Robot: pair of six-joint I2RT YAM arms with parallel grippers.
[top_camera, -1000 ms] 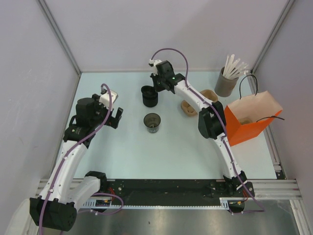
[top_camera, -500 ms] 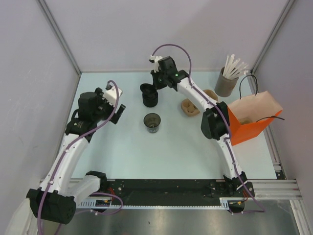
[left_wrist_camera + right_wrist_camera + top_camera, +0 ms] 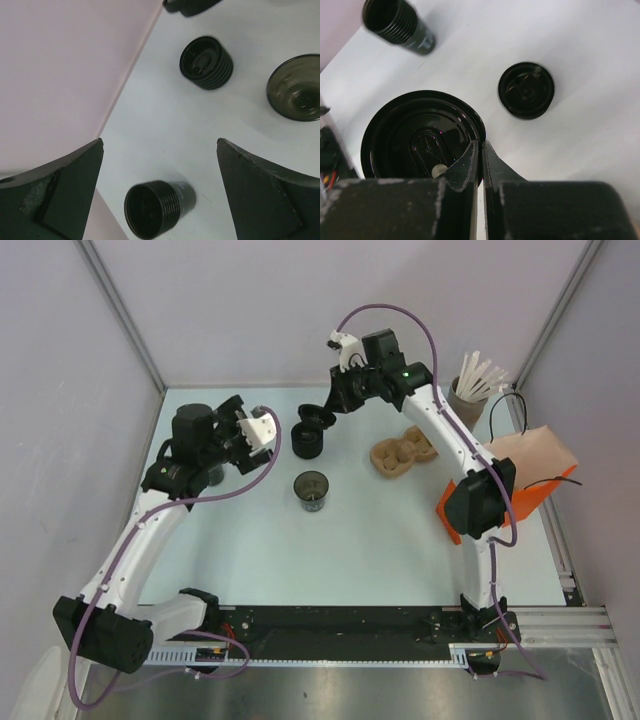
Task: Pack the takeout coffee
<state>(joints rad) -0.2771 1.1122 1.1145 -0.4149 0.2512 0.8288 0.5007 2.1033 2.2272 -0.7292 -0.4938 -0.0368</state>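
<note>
Slippage worries us: our right gripper (image 3: 481, 146) pinches the lid (image 3: 395, 130) by its rim alone, well apart from the uncovered cup (image 3: 312, 490) on the table (image 3: 380, 540); our left gripper (image 3: 160, 190) hangs spread wide

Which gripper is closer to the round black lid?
Right. The right gripper grips the lid by its rim; the left gripper is open, off to its left, apart.
</note>
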